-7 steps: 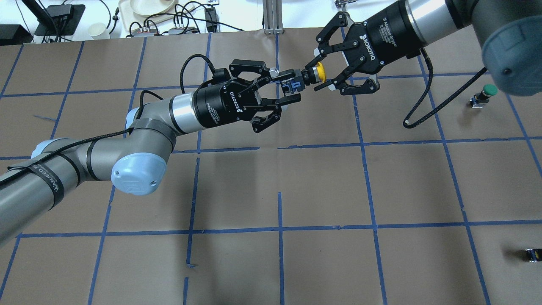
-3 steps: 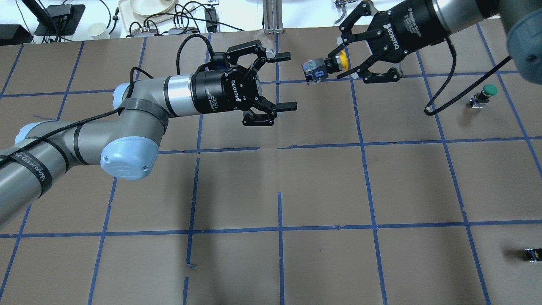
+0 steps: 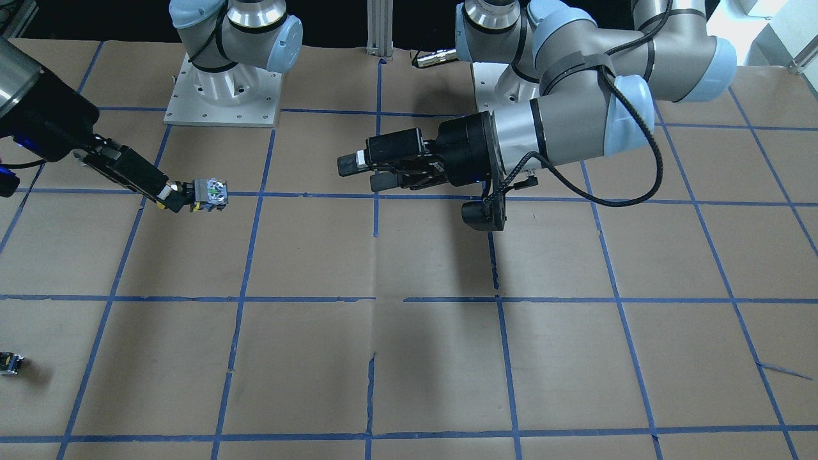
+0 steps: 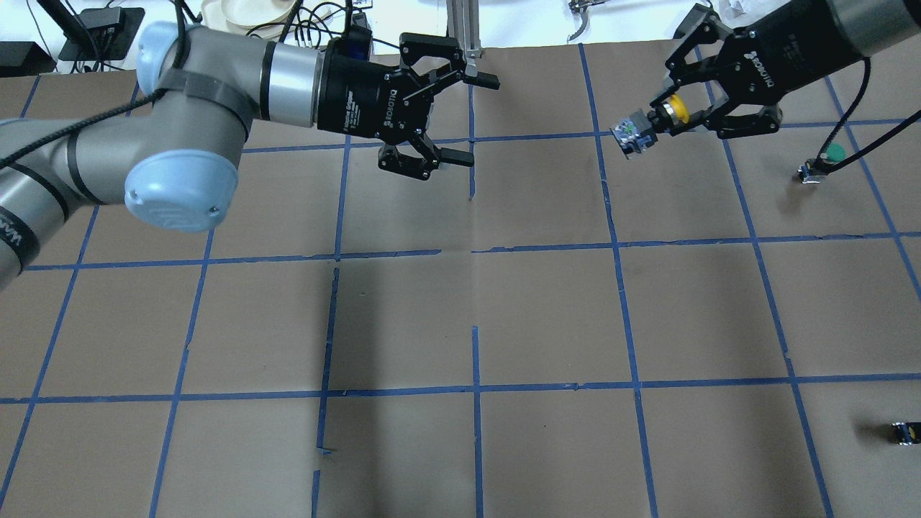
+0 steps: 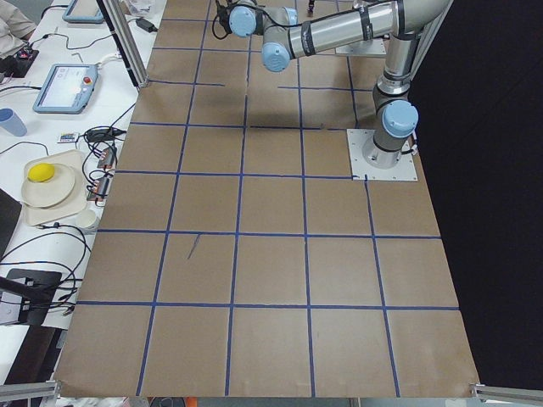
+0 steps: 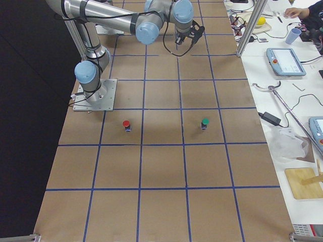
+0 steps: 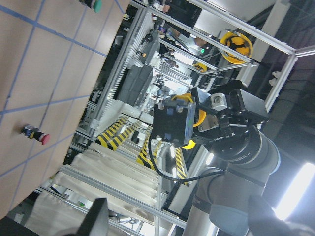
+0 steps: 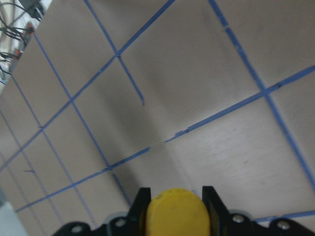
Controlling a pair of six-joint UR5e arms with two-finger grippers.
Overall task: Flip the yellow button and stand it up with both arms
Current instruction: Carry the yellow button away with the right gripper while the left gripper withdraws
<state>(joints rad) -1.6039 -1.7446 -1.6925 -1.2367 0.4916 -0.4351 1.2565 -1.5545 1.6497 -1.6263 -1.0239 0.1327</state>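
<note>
The yellow button (image 4: 651, 126) is held in the air, lying sideways, with its yellow cap toward the right wrist and its grey body pointing away. My right gripper (image 4: 663, 121) is shut on it near the cap and collar. The button also shows in the front view (image 3: 208, 193), in the left wrist view (image 7: 177, 123), and as a yellow cap between the fingers in the right wrist view (image 8: 174, 214). My left gripper (image 4: 471, 119) is open and empty, well to the left of the button; it also shows in the front view (image 3: 361, 174).
A green-capped button (image 4: 827, 158) stands on the table at the right, below the right arm's cable. A red-capped button (image 6: 126, 124) stands nearer the robot's base.
The two grippers were together at the button; now the right gripper has carried it off to the right. The left gripper has drawn back to the left, open and empty.
</note>
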